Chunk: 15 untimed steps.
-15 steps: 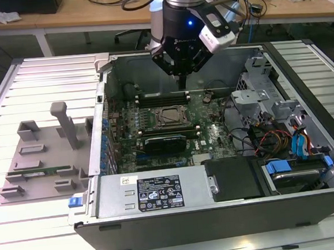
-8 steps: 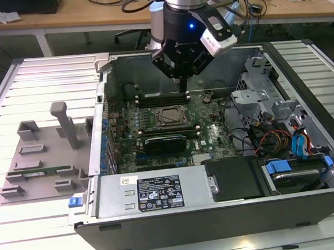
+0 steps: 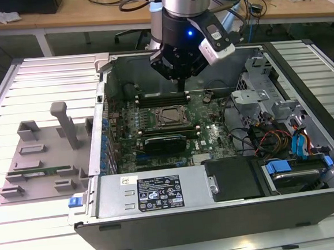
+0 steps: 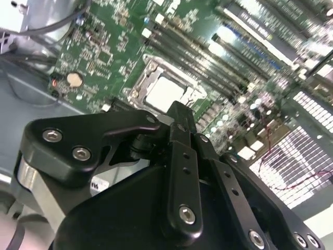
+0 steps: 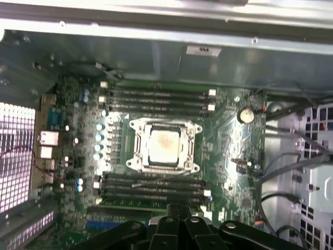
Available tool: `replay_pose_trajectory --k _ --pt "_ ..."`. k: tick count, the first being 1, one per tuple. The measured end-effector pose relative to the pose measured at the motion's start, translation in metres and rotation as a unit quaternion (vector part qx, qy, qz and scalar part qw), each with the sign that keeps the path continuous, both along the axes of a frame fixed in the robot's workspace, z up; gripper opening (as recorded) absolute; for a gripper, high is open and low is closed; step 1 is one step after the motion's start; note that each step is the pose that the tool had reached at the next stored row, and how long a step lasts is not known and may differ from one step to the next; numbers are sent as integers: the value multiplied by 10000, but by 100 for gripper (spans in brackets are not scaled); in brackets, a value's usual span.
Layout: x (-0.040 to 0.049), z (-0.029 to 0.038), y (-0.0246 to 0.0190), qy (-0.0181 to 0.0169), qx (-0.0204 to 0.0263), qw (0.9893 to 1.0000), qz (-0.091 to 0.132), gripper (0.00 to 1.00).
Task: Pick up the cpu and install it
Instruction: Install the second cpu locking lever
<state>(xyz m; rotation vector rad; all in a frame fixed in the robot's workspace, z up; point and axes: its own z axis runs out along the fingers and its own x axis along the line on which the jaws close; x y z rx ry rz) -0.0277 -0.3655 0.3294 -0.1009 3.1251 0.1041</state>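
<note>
The cpu (image 5: 165,146) is a pale silvery square lying flat inside the metal socket frame (image 5: 136,149) at the middle of the green motherboard (image 5: 229,156). It also shows in the second wrist view, cpu (image 4: 164,92), just beyond the fingertips. In the exterior view the socket (image 3: 169,116) sits in the open computer case (image 3: 220,210). My gripper (image 3: 179,87) hangs above the board, a little behind the socket, with its black fingers (image 4: 183,156) pressed together and nothing between them. The same gripper (image 5: 179,209) pokes in at the edge of the first wrist view.
Memory slots (image 5: 156,99) flank the socket on two sides. A long black graphics card (image 3: 165,142) lies in front of it. Cables and blue drive bays (image 3: 296,149) fill the case at the exterior view's right. A grey fixture plate (image 3: 43,164) with an upright post stands outside the case at the exterior view's left.
</note>
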Motion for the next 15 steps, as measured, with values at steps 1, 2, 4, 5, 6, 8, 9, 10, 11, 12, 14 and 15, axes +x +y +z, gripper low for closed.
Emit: replay_pose_trajectory --k 1,2,4,5,6,8,9,10,11,12,14,15 --pt "-3 -1 -19 0 75 10000 0 11" --pt "-4 -2 -55 0 184 9998 1 11" --pt "-3 -6 -106 0 302 9995 1 11" --pt "-4 -10 -150 0 391 9992 0 11" --pt "-4 -14 -203 0 501 9987 0 11" --pt "-4 -19 -242 0 583 9983 1 11" --pt "-4 -27 -245 -1 585 9983 0 11" --pt "-4 -35 -246 1 584 9983 0 11" --pt "-4 -54 -246 4 584 9983 0 11" --pt "-4 -69 -247 7 584 9983 0 11" --pt "-4 -110 -247 15 585 9983 0 11" --pt "-4 -125 -247 16 584 9983 -1 11"
